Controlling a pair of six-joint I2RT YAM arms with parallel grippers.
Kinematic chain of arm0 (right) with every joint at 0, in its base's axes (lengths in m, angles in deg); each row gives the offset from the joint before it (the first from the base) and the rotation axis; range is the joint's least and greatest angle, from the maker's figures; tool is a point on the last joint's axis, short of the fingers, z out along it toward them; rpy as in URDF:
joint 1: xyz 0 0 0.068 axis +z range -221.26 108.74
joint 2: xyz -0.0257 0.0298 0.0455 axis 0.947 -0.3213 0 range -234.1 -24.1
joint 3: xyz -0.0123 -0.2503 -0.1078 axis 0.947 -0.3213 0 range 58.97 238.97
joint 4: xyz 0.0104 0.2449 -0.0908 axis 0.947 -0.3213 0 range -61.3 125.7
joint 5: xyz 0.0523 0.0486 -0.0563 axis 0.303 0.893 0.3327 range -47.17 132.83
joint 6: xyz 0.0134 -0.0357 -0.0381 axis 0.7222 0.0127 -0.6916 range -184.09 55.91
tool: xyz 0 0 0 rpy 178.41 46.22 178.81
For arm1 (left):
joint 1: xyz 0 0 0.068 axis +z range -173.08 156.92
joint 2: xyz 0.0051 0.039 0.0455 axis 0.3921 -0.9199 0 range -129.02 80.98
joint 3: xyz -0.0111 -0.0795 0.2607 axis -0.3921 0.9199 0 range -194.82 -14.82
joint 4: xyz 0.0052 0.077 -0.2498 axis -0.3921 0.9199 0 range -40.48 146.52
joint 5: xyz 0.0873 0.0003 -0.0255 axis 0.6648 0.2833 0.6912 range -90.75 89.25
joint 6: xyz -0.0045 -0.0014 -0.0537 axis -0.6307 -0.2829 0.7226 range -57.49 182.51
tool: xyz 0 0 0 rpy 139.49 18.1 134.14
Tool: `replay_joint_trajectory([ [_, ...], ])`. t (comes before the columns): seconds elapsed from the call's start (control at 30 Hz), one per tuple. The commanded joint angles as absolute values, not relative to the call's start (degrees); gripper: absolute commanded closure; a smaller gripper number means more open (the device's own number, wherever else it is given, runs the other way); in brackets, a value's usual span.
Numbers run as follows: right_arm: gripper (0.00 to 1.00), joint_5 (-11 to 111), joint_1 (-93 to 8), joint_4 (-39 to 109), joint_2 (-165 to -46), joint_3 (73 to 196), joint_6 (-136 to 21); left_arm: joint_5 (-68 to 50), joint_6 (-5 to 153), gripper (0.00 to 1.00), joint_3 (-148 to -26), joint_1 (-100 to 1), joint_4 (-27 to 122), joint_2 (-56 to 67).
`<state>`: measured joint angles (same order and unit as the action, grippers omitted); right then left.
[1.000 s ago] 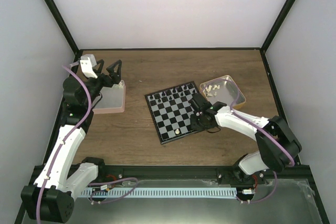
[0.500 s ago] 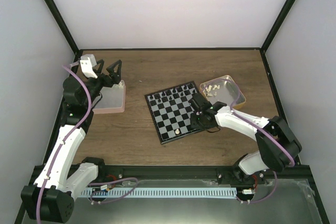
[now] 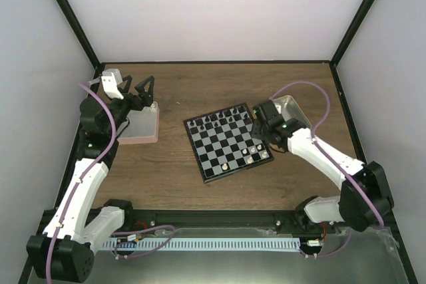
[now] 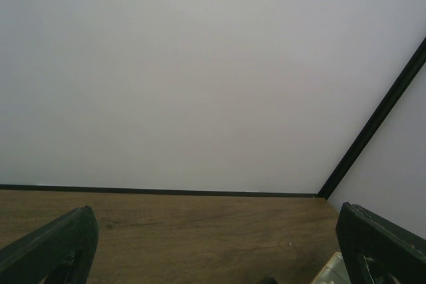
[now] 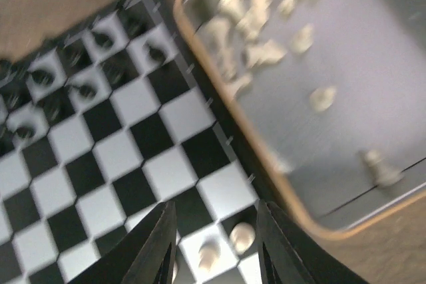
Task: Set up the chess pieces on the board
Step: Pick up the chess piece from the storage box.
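Fingers of my right gripper [image 5: 214, 221] are hanging apart over the near right corner of the board [image 5: 133, 98], and nothing is sitting between them. Two white pieces [image 5: 241, 236] are standing on squares just under those fingers. My left gripper [image 3: 140, 88] is waiting far off above the pink tray [image 3: 140, 131]. It is wide open too, and holding nothing.

I am thinking the job is only partly done. The black pieces [image 5: 153, 51] are filling the far rows of the board. From the top view, I am seeing just a few white ones standing near my side, mostly at the right. Many more white ones are lying in a loose pile in the tray [image 5: 373, 78] right beside the board. So most of the white side is waiting to be picked up and stood in place.

The white pieces are looking tiny and smooth, like plastic, with little round heads. Each one is much smaller than its square. The board is flat, with black and pale squares and a black edge. The tray is looking shiny and grey inside, with a tan rim and rounded corners. The table [image 3: 200, 84] is showing brown wood grain.
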<state>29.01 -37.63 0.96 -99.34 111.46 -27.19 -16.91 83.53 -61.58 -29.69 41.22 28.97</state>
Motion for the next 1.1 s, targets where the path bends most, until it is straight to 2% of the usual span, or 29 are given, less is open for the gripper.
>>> replay_joint_trajectory([
  [0.0, 0.65, 25.20, -45.64, 5.90, -102.42, 115.37, -29.04, -17.32, 83.71, 0.00, -61.73, -29.32, 39.49, 29.56],
  [0.17, 0.66, 28.43, -53.36, 10.80, -109.47, 117.89, -32.35, -17.25, 83.63, 0.00, -61.69, -29.31, 39.51, 29.65],
  [0.43, 0.71, 34.38, -60.11, 14.53, -122.03, 123.39, -37.03, -17.10, 83.52, 0.00, -61.75, -29.30, 39.62, 29.56],
  [0.73, 0.71, 34.39, -60.57, 14.54, -128.55, 127.24, -39.56, -17.02, 83.34, 0.00, -61.76, -29.33, 39.72, 29.47],
  [1.07, 0.79, 32.62, -60.55, 14.70, -131.30, 127.38, -39.99, -16.90, 83.15, 0.00, -61.84, -29.32, 39.85, 29.64],
])
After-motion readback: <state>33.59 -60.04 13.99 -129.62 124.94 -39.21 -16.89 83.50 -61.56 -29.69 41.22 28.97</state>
